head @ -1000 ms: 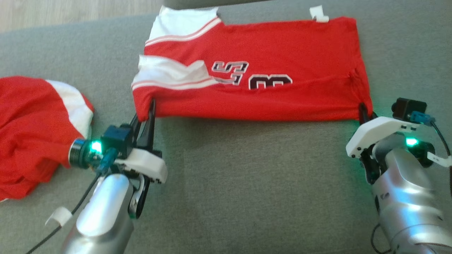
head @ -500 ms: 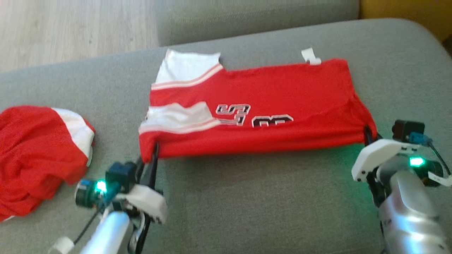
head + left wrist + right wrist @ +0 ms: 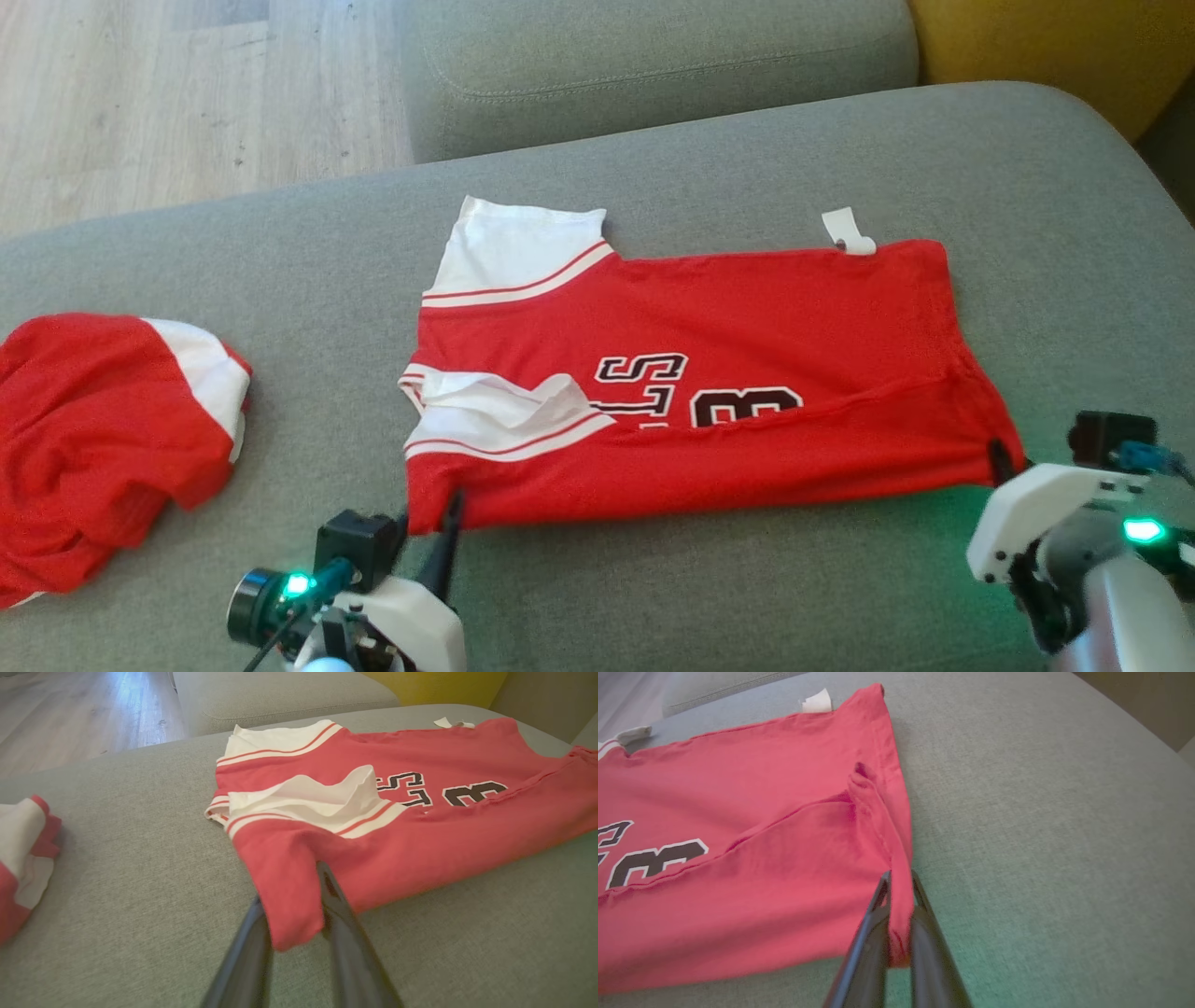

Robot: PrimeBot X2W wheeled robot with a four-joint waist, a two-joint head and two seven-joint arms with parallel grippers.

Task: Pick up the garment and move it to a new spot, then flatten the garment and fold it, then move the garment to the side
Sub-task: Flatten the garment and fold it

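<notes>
Grey sofa cushion (image 3: 653, 597) is lying under everything. A red jersey (image 3: 747, 317) is resting across its middle, folded lengthwise, with its white sleeves toward nine o'clock and its black lettering facing up. A second red and white garment (image 3: 84, 439) is sitting crumpled at nine o'clock, well apart. At seven o'clock the left gripper (image 3: 448, 513) is letting go of the jersey's near left corner. At four o'clock the right gripper (image 3: 1001, 459) is pinching its near right corner. A small white tag (image 3: 848, 231) is poking out at one o'clock.
</notes>
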